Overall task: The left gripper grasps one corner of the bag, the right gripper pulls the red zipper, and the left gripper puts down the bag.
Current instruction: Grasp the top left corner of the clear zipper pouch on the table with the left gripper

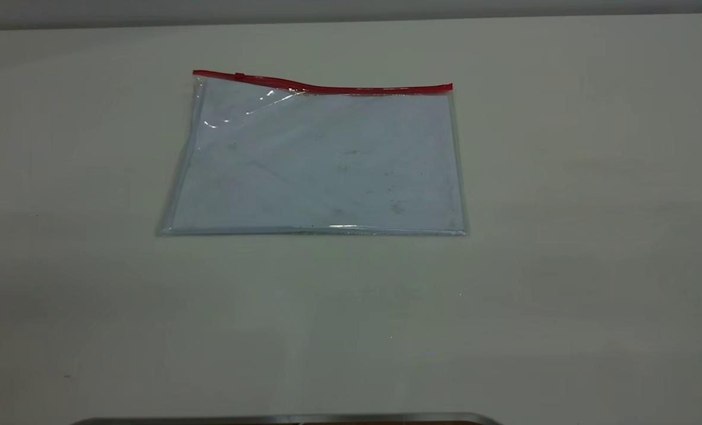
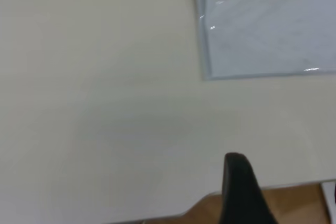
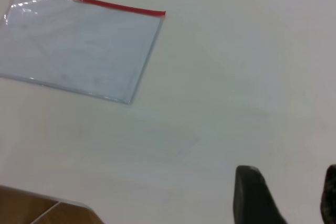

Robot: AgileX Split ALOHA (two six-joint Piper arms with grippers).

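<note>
The bag lies flat on the white table, a clear bluish pouch. The red zipper runs along its far long edge, with the small slider tab near the left end. Neither gripper shows in the exterior view. In the left wrist view the bag is far off; one black finger of my left gripper shows over the table's near edge, with nothing against it. In the right wrist view the bag and zipper lie far off; my right gripper is open and empty above bare table.
The table's near edge runs along the bottom of the exterior view. Brown floor shows beyond that edge in the left wrist view and the right wrist view. The table is bare around the bag.
</note>
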